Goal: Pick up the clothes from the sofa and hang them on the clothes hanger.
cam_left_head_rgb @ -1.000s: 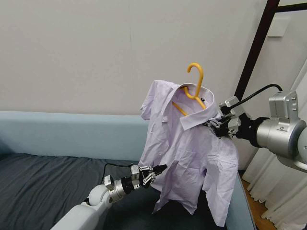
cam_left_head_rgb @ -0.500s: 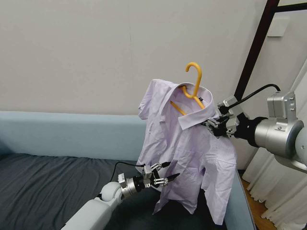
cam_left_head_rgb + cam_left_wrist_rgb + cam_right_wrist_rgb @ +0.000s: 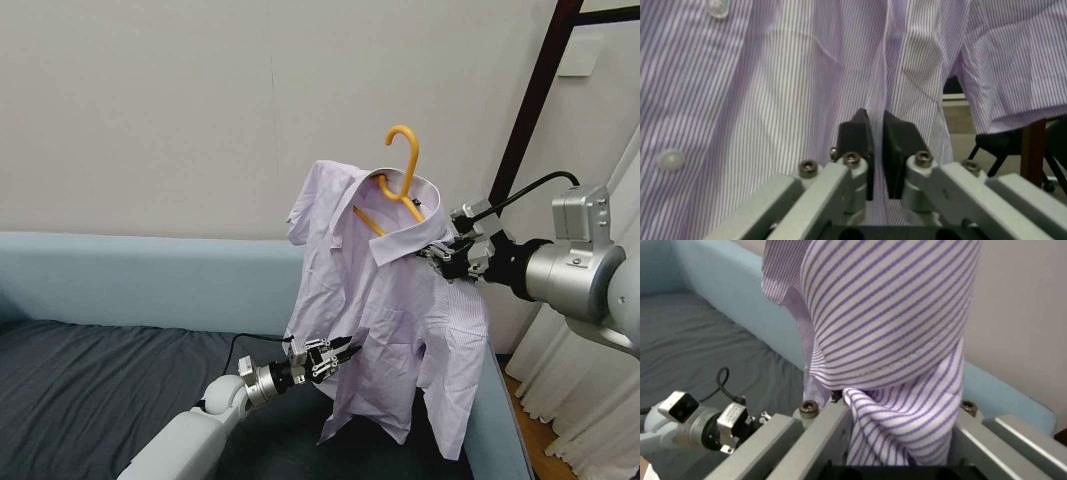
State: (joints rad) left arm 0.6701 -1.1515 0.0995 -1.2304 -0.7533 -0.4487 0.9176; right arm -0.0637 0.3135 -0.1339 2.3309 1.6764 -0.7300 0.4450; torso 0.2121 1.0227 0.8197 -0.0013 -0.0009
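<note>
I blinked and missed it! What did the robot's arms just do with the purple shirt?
The left gripper, nearly shut before, opened and is now closing by the shirt's front edge. The right gripper kept holding the shirt up by the shoulder, on the yellow hanger.

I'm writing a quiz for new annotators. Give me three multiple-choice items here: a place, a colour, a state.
1. The left gripper is closing by the shirt's: A collar; B lower front; C cuff.
2. The hanger is: A black; B white; C yellow.
3. The shirt is: A held up on the hanger by the right gripper; B flat on the sofa; C folded.
B: it is closing by the low front fabric. C: yellow hook above the collar. A: it hangs clear of the sofa.
</note>
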